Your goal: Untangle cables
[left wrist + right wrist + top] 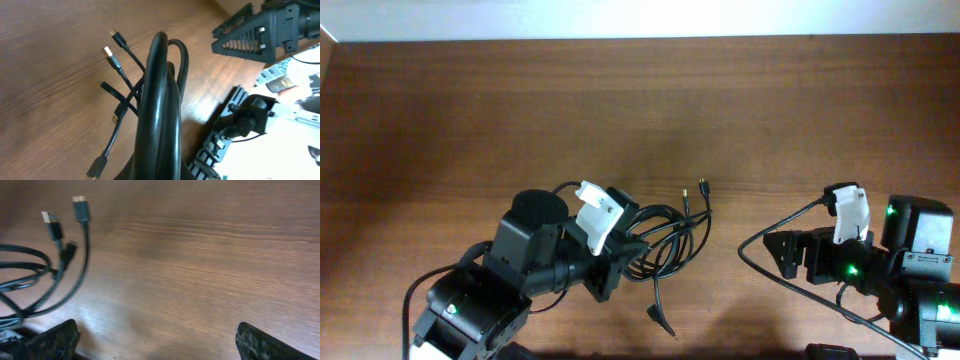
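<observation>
The cables [670, 240] sit bunched at lower centre of the overhead view, with the left fingers [612, 268] clamped on the coil. The right fingers [54, 341] gape wide and empty. Best to pinch one loose plug end [703, 187] and draw it out slowly across the desk [470, 110] — no container shows.

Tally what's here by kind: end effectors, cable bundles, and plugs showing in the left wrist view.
End effectors: 2 (left end effector, right end effector)
Cable bundle: 1
Plugs: 5
Total: 8
</observation>
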### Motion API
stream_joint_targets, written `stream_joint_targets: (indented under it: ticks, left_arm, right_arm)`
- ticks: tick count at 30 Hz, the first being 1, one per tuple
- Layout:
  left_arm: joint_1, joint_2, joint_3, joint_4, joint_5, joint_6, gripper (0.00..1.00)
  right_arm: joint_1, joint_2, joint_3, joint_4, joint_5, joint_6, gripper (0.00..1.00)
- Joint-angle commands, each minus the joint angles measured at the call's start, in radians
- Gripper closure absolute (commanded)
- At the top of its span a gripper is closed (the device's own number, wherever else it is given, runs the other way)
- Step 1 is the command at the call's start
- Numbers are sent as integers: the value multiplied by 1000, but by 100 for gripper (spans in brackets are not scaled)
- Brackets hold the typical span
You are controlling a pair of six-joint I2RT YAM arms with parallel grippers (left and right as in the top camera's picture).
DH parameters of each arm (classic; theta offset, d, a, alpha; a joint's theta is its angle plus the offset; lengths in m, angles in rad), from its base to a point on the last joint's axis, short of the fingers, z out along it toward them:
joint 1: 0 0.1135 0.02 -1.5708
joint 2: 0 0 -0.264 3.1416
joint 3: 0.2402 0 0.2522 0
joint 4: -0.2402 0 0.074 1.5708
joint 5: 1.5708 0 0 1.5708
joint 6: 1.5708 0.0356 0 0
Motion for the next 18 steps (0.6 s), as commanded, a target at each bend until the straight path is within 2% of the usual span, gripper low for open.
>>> stream_joint_targets:
  ticks: [1, 6, 7, 10, 13, 18]
  left_arm:
    - [5, -13, 24, 75, 126, -21, 100]
    - [5, 0, 24, 237, 249, -43, 100]
    - [5, 7, 24, 252, 267, -43, 100]
    - [4, 55, 24, 285, 273, -142, 100]
    - [4, 105, 24, 319, 393, -146, 100]
    - [-6, 126, 24, 329, 442, -182, 100]
  right_arm:
    - [-5, -36, 1, 3, -90, 0, 1]
    - [-5, -138, 1, 61, -212, -3, 1]
    - [-5, -147, 1, 67, -214, -3, 1]
    - [-5, -159, 1, 74, -214, -3, 1]
    - [-5, -159, 1, 108, -214, -3, 1]
    - [-5, -158, 1, 139, -148, -3, 3]
